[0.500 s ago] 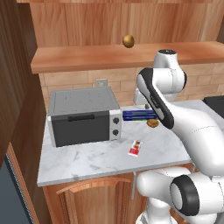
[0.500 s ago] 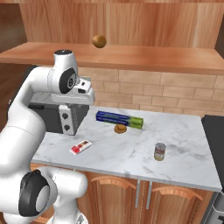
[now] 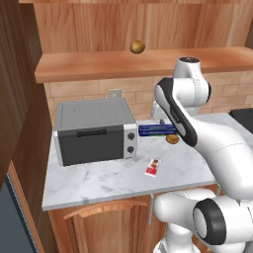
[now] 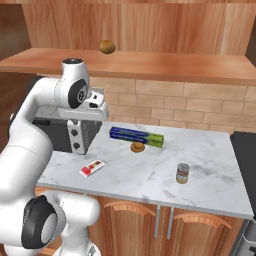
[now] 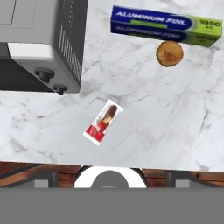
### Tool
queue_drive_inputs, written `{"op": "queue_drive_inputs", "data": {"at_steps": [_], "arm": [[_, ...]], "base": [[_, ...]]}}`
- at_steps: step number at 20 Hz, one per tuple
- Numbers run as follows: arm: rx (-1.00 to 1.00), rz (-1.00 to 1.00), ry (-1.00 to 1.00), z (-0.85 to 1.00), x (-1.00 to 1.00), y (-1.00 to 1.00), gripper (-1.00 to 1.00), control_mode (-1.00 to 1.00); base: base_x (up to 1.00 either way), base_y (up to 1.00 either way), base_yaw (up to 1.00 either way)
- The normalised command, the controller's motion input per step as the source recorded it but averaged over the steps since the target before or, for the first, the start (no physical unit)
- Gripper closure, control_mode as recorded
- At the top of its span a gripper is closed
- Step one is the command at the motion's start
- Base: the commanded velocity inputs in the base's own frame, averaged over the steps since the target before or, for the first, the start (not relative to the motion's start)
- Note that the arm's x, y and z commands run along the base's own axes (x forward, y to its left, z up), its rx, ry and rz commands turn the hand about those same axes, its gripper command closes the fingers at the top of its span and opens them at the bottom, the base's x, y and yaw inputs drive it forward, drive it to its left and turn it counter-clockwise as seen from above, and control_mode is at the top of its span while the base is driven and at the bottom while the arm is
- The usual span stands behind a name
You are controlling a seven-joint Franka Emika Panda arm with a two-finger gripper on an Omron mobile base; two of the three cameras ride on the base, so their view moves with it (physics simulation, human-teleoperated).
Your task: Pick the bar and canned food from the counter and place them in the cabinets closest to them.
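Seen from the left base view, the gripper (image 3: 159, 112) hangs high above the counter (image 3: 99, 180), partly hidden behind the arm, so I cannot tell whether its fingers are apart or together. The bar (image 3: 152, 167) lies flat on the marble well below the gripper and towards the front edge, with the grey toaster oven (image 3: 94, 131) off to one side and the blue-and-green box (image 3: 155, 130) and round pastry (image 3: 172, 139) farther back beyond the bar. From the right base view, the bar (image 4: 92, 167) again sits below the gripper (image 4: 75, 135) near the counter's front, while the canned food (image 4: 182, 173) stands upright far across the counter, well apart from the hand. Above, the cabinets' shelf board (image 4: 150, 65) carries a brown-yellow ball (image 4: 107, 47). Looking down the hand view, the bar (image 5: 103, 121) lies almost straight ahead of the gripper, turned diagonally. It looks light, thin and probably crinkly, likely to slide on smooth marble, so pinching across its narrow width at the middle seems best. The can should be stiff and heavier, best gripped around its sides at mid-height.
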Motion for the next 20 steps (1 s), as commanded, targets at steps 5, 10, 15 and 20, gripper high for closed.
{"op": "queue_drive_inputs", "data": {"at_steps": [5, 10, 15, 20], "arm": [[0.04, 0.0, 0.0, -0.11, -0.06, 0.0, -1.0, -1.0], [0.02, 0.0, 0.0, -0.17, -0.09, 0.0, -1.0, -1.0], [0.0, 0.0, 0.0, -0.23, -0.04, 0.0, -1.0, -1.0], [0.0, 0.0, 0.0, -0.24, 0.0, 0.01, -1.0, -1.0]], "base": [[0.0, 0.0, 0.0], [0.0, 0.0, 0.0], [0.0, 0.0, 0.0], [0.0, 0.0, 0.0]]}}
